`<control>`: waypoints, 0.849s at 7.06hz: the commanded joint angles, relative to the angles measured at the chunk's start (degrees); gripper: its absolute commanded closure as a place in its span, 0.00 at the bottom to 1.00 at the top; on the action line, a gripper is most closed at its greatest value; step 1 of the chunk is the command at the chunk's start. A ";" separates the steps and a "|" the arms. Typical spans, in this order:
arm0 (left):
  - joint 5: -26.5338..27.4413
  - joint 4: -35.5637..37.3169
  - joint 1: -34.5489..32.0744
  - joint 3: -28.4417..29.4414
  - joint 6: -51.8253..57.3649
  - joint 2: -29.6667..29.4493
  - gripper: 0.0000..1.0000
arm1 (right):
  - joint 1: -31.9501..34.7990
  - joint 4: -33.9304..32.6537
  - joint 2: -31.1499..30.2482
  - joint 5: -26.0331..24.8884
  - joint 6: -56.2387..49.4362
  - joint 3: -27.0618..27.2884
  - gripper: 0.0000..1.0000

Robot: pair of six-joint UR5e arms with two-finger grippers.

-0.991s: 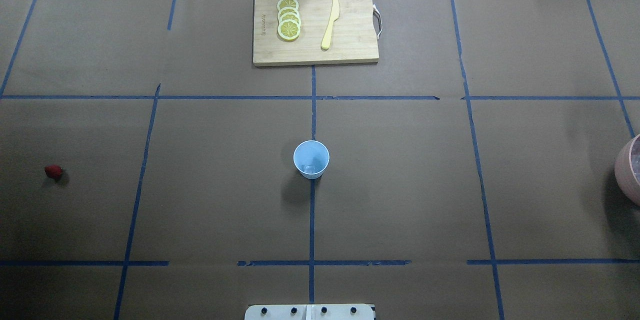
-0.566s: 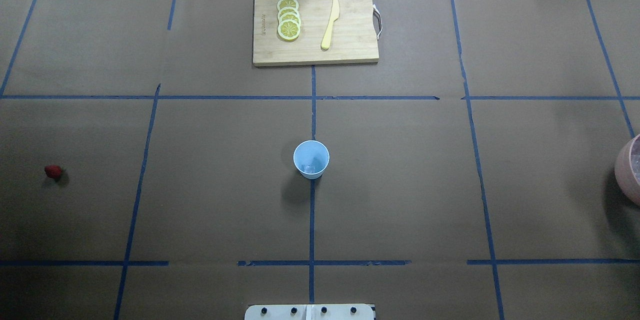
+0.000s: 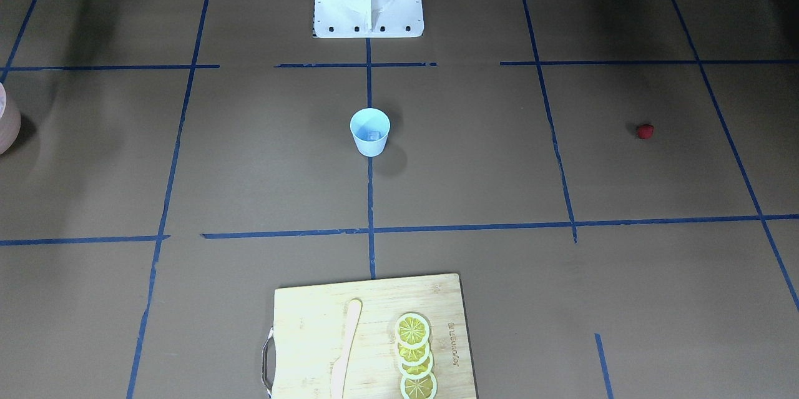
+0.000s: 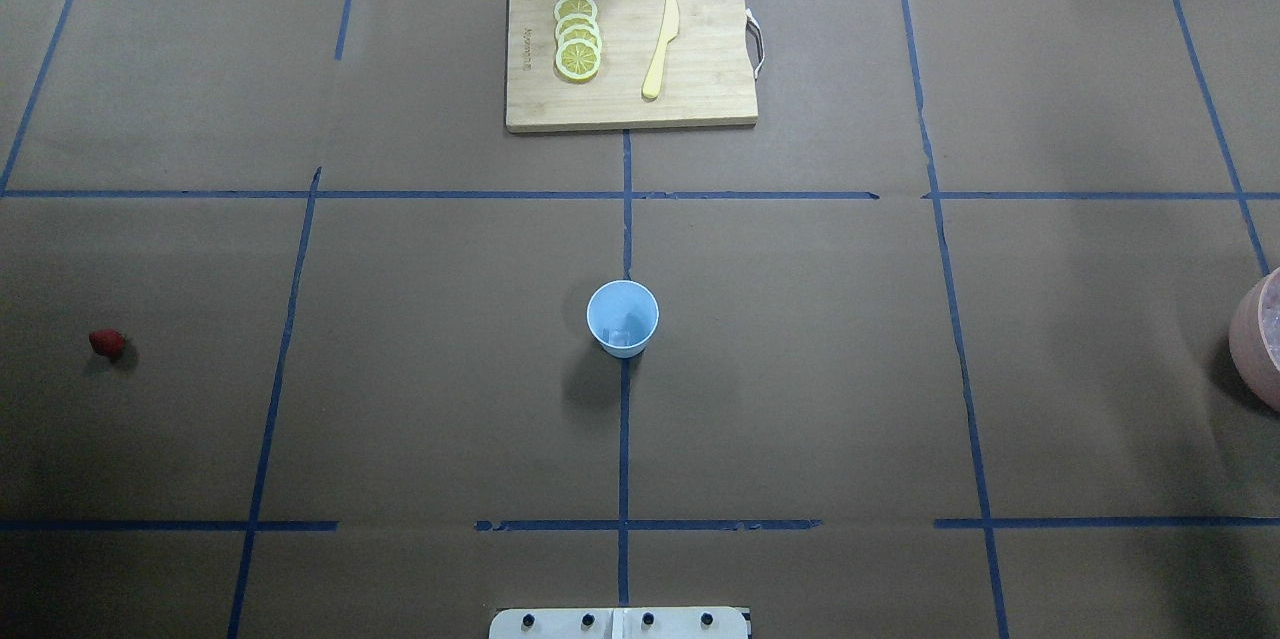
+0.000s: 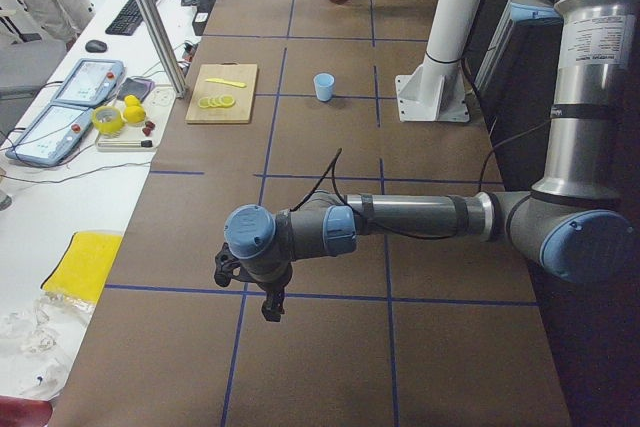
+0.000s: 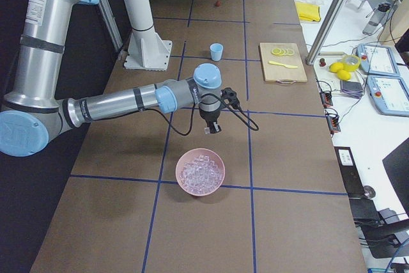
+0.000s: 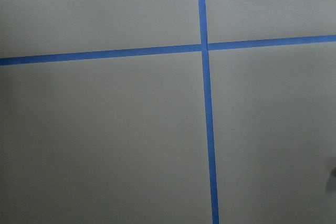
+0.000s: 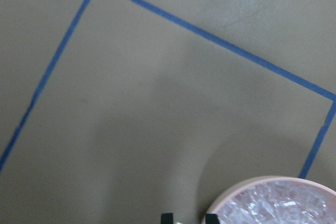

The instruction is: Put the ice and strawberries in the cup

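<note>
Ice fills the pink bowl, which shows at 5 o'clock in the right wrist view, close by the right end effector. Its fingertips stand narrowly apart with an ice cube between them. The left end effector hangs over the bare table near its left end; I cannot tell whether it is wide or closed.

Outward, the cup stands at the table's centre with one cube inside. The strawberry lies far out at its 9 o'clock, and the bowl at its 3 o'clock.

Over the last second only the shadow beside the bowl has shrunk; the cup and strawberry have not moved. The right arm is probably taking another cube from the bowl toward the cup, with the strawberry not yet fetched.
</note>
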 commanded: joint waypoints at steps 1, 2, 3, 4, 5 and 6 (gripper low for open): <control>-0.02 0.00 -0.05 -0.06 0.00 0.00 0.00 | -5.37 -0.23 7.39 0.15 20.27 1.65 1.00; -0.02 0.00 -0.05 0.03 0.00 0.00 0.00 | -9.75 -0.23 11.87 -0.90 28.88 1.57 1.00; -0.02 0.00 -0.05 -0.06 0.00 0.00 0.00 | -13.89 -0.32 16.17 -2.91 36.02 1.48 1.00; -0.02 -0.09 -0.05 -0.06 0.00 -0.09 0.00 | -19.06 -2.32 21.35 -5.54 43.49 1.48 1.00; -0.02 0.00 -0.05 -0.06 0.00 -0.09 0.00 | -23.64 -7.65 27.84 -8.96 48.96 1.48 1.00; -0.02 -0.09 -0.05 -0.06 0.00 -0.09 0.00 | -28.99 -14.66 35.13 -13.96 52.23 1.22 1.00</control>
